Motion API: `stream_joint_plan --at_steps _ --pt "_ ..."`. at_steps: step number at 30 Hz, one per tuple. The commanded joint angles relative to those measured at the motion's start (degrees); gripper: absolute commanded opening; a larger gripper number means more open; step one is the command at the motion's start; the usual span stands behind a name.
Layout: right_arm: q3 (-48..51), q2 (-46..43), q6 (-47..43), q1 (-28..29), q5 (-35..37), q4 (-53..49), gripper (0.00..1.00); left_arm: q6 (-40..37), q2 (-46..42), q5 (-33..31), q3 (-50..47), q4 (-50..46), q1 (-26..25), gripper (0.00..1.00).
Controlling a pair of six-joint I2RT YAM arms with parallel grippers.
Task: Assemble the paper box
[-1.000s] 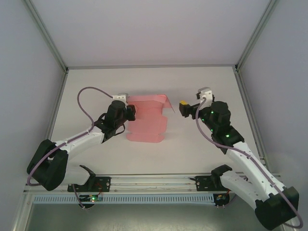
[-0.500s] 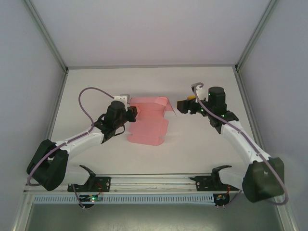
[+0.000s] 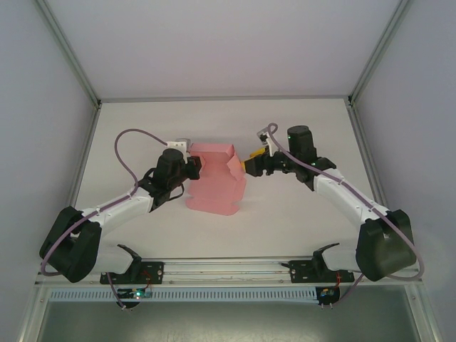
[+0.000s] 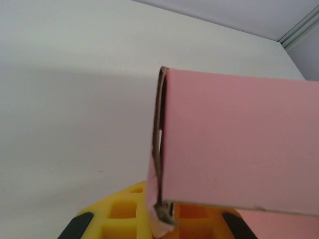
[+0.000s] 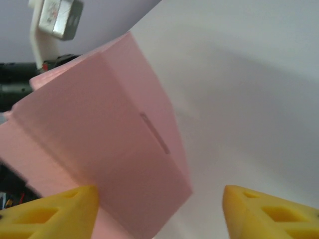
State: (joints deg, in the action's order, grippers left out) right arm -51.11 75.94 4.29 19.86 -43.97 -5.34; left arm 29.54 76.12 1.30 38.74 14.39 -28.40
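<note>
The pink paper box lies partly folded mid-table, its far panel raised. My left gripper is shut on its left edge; in the left wrist view the card's edge runs down into the yellow fingers, with the pink panel standing to the right. My right gripper is at the sheet's right side. In the right wrist view its yellow fingers stand wide apart, and a pink flap with a slot reaches between them beside the left finger. The right gripper is open.
The white table has free room to the right, the left and behind the card. Metal frame posts and white walls close in the sides and back. A rail with the arm bases runs along the near edge.
My right arm swung left up to the card's right flap, which now stands folded inward. Its jaws narrowed somewhat. The left gripper kept its hold in place.
</note>
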Motion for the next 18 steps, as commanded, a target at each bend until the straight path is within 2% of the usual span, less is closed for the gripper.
stream_joint_plan --at_steps 1,10,18 --pt "-2.06 0.78 -3.16 1.85 -2.13 -0.71 0.64 -0.89 -0.62 -0.66 0.65 1.87 -0.01 0.0" --pt "-4.2 0.46 -5.74 7.04 14.31 -2.48 0.54 -1.4 0.24 -1.24 1.22 0.24 0.01 0.0" --pt "-4.96 2.03 -8.16 13.32 31.03 -1.0 0.51 -1.07 1.57 1.16 1.98 -0.1 0.01 0.0"
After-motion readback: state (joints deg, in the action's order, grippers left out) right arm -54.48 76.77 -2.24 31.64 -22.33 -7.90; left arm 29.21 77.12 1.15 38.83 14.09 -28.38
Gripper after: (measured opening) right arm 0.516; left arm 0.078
